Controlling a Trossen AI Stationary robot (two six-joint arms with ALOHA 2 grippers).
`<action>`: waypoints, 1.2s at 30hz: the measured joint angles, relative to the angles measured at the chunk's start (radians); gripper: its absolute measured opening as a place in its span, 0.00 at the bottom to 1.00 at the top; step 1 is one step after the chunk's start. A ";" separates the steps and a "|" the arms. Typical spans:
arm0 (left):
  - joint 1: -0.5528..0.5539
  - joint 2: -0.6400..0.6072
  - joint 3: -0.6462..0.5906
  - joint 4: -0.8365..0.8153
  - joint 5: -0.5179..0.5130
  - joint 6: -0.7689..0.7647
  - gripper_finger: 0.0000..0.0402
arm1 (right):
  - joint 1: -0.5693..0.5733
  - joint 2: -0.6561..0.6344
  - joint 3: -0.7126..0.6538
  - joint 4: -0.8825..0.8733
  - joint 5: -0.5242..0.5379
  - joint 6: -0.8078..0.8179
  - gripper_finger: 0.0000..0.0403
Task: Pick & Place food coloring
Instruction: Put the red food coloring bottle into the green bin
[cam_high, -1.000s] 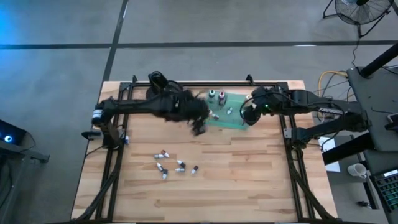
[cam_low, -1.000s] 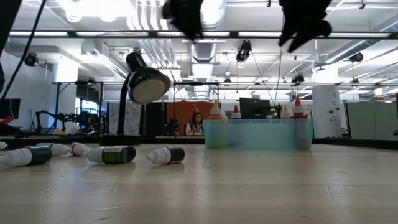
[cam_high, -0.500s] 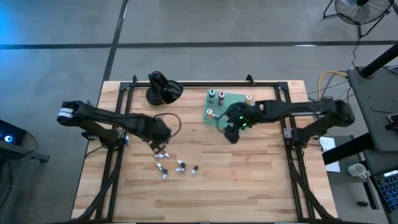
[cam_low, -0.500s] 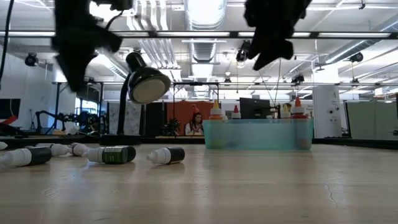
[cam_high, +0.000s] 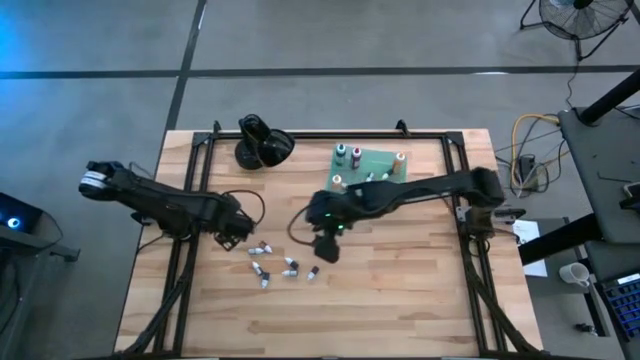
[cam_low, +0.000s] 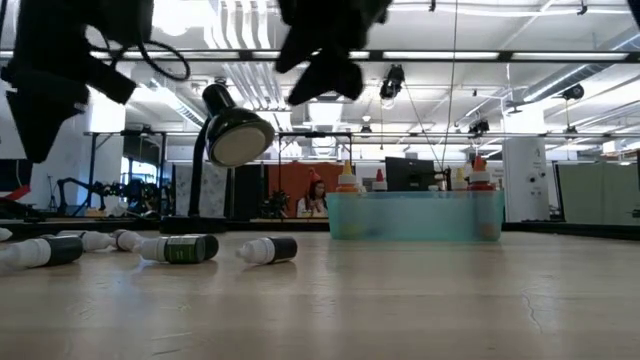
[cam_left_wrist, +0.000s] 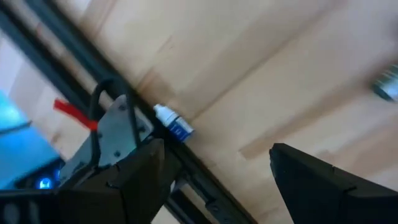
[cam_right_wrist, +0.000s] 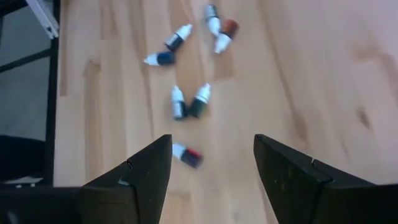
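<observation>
From above, we can only roughly make out the colours of the loose food coloring bottles (cam_high: 285, 266) on the table (cam_high: 400, 290); they are small. In the low view, both arms are cut off by the top edge, and the teal tray (cam_low: 414, 215) wall hides the lower parts of the bottles standing in it. In the left wrist view, a blurred bottle (cam_left_wrist: 388, 87) is cut by the edge, and the left gripper (cam_left_wrist: 217, 174) fingers run out of frame. The right gripper (cam_right_wrist: 211, 168) fingers are likewise cropped.
</observation>
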 joint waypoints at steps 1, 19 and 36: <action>-0.019 -0.016 0.000 0.008 -0.001 0.018 0.66 | 0.000 0.029 0.030 -0.001 -0.017 -0.011 0.54; -0.260 -0.189 -0.017 0.259 -0.199 0.087 0.65 | 0.103 0.362 0.305 -0.331 -0.047 -0.425 0.54; -0.260 -0.187 -0.058 0.271 -0.199 0.084 0.66 | 0.146 0.367 0.232 -0.216 0.007 -0.575 0.54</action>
